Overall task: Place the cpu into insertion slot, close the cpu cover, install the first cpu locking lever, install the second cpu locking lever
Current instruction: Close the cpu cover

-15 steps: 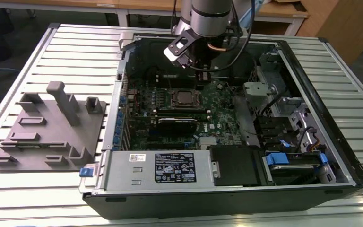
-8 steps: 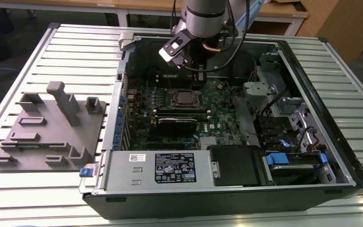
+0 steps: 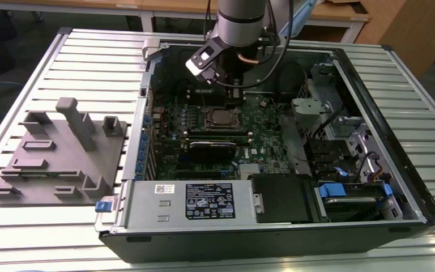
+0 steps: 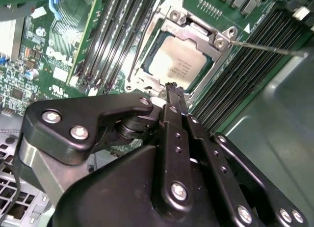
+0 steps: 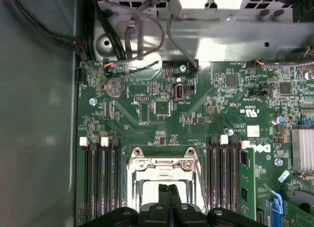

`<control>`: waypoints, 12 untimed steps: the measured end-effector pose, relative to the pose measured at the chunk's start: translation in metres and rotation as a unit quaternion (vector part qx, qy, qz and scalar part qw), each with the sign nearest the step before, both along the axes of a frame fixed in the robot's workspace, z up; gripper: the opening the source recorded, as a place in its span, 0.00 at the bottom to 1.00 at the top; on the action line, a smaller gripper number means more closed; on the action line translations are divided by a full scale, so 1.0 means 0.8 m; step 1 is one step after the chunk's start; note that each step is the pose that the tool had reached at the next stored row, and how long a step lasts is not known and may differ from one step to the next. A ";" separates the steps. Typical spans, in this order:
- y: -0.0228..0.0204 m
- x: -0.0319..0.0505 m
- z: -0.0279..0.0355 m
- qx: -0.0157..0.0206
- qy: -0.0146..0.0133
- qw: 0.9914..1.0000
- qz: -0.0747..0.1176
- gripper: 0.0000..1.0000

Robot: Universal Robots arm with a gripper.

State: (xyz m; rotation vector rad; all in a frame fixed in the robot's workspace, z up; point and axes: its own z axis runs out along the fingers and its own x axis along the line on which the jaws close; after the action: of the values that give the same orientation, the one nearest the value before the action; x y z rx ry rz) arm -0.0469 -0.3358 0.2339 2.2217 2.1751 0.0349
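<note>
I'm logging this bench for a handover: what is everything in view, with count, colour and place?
table: one, pale slatted metal, under everything
computer case: one, black, open, on the table
fixture: one, grey, on the table, exterior view's left
motherboard: one, green, inside the case
cpu: one, silver-grey, mid-motherboard
cpu cover: one, silvery, framing the cpu
wire lever: one, silvery, jutting from the cover's corner
card: one, black, on the motherboard
power supply: one, silvery, labelled, in the case, nearest the exterior camera
arm: one, silver-grey, reaching into the case
gripper: one, black, fingers together, over the cpu cover
</note>
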 end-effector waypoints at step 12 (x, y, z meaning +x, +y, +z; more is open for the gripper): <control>0.0000 -0.009 -0.0043 0.000 0.000 1.000 0.000 0.10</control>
State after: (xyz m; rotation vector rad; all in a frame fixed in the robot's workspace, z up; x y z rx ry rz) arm -0.0539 -0.3358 0.2304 2.2215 2.1751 0.0347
